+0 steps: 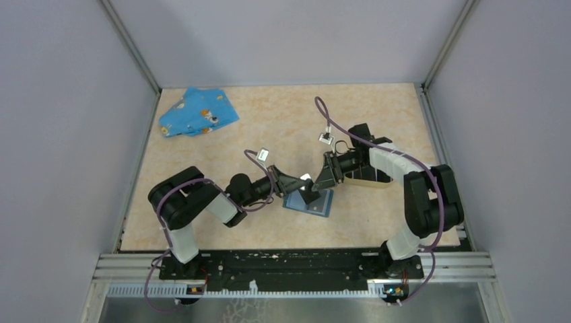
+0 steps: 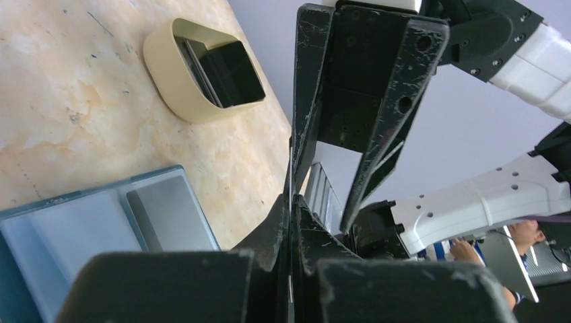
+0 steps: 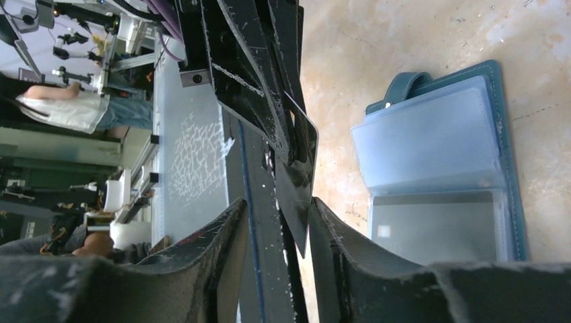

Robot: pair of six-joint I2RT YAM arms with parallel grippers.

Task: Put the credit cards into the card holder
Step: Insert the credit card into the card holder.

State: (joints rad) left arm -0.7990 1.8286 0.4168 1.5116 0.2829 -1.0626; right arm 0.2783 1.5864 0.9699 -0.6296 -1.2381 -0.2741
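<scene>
Top external: can't read the white cable tags [image 1: 325, 138], too small. Shows beige box of cards right of centre, half hidden under the right arm [image 1: 404, 168], near the open blue card holder. Left wrist: shows beige box whole at upper left, tan rim, black cards inside, standing on the table [image 2: 67, 101]. Right wrist: shows left gripper [image 3: 286, 151] clenched on a dark credit card [image 3: 299, 202], right gripper [image 3: 277, 205] released, fingers [image 3: 222, 269] spread either side of the card's tip.

The beige table [image 1: 283, 114] carries a blue patterned cloth [image 1: 197, 112] far left, the open blue card holder centrally, and a beige box of cards to the right.
</scene>
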